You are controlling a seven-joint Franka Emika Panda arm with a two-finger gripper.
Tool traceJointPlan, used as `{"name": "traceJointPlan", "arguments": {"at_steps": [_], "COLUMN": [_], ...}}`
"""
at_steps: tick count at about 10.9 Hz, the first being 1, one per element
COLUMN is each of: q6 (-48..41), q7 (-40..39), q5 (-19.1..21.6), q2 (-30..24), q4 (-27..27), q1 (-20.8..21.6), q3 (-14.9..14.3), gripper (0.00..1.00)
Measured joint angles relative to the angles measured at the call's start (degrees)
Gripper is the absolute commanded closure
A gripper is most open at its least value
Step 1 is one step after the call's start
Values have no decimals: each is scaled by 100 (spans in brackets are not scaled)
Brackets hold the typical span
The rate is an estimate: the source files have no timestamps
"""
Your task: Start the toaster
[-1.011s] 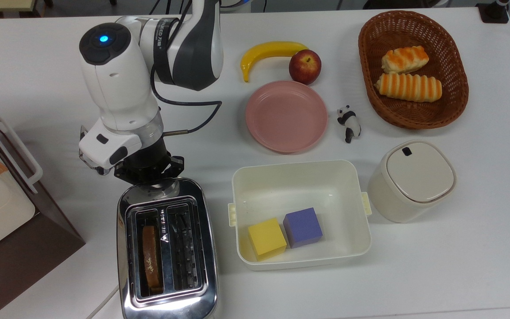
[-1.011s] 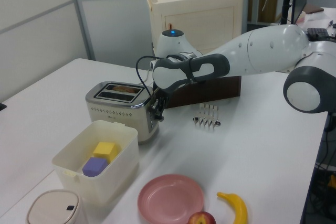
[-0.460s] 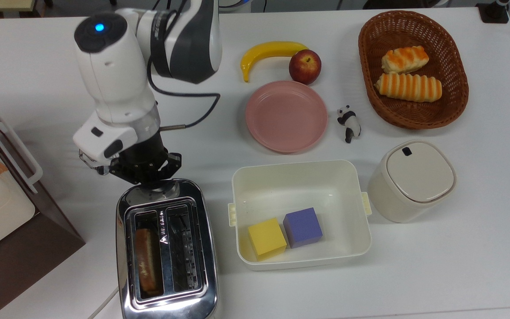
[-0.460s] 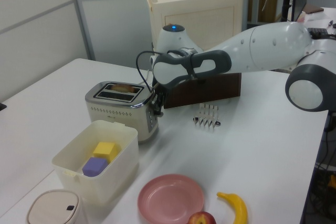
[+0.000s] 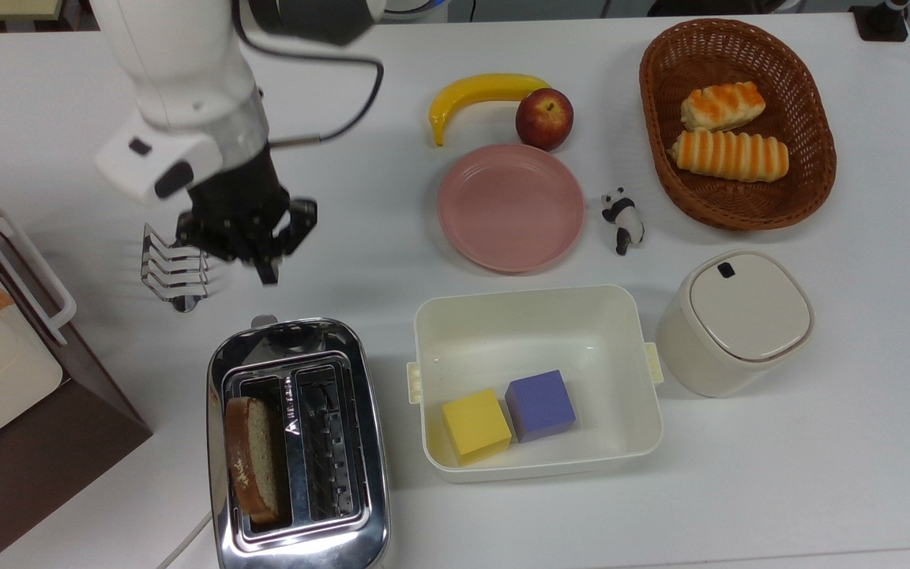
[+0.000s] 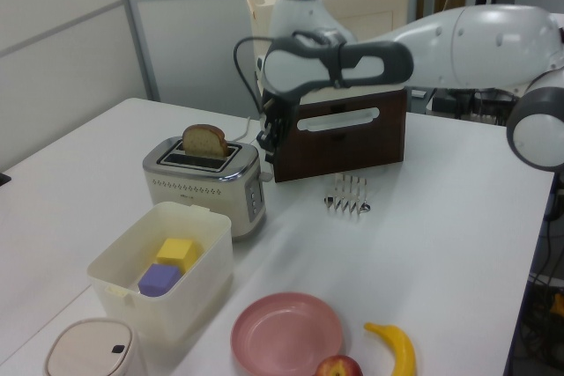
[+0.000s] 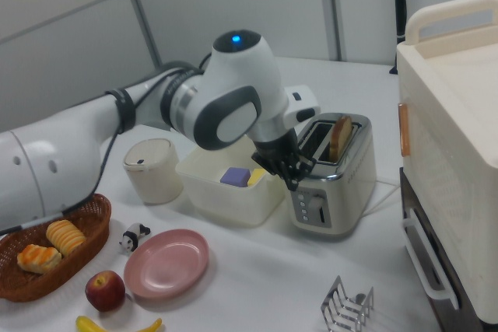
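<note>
Arm: wrist pitched downward, raised above the tabletop (image 5: 818,442).
End effector (image 5: 253,237): hangs in the air just beside the toaster's lever end, touching nothing; fingers close together, empty.
Toaster (image 5: 297,442): at the top view's lower left, upright, beside the cream bin (image 5: 538,316).
Bread slice (image 5: 250,462): stands high out of one slot.
Toast rack (image 5: 174,273): near the end effector.

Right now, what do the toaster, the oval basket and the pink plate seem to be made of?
The toaster looks like polished chrome metal: its shell mirrors the surroundings. The oval basket seems woven wicker or rattan, brown with a visible weave. The pink plate looks like matte plastic, perhaps ceramic: smooth, with little shine.
</note>
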Motion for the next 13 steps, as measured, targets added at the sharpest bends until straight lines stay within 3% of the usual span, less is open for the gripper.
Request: {"name": "traceJointPlan", "arguments": {"at_steps": [2, 3, 6, 9, 13], "q6": [-644, -1057, -2005, -2155, -2206], "q7": [0, 0, 0, 0, 4], "q5": [-21, -38, -191, -700, -817], "q2": [-278, -448, -798, -814, -821], "q4": [94, 125, 152, 150, 151], "q1": [-2, -3, -6, 10, 13], "q3": [-38, -72, -101, -92, -77], "gripper": [78, 64, 0, 0, 0]}}
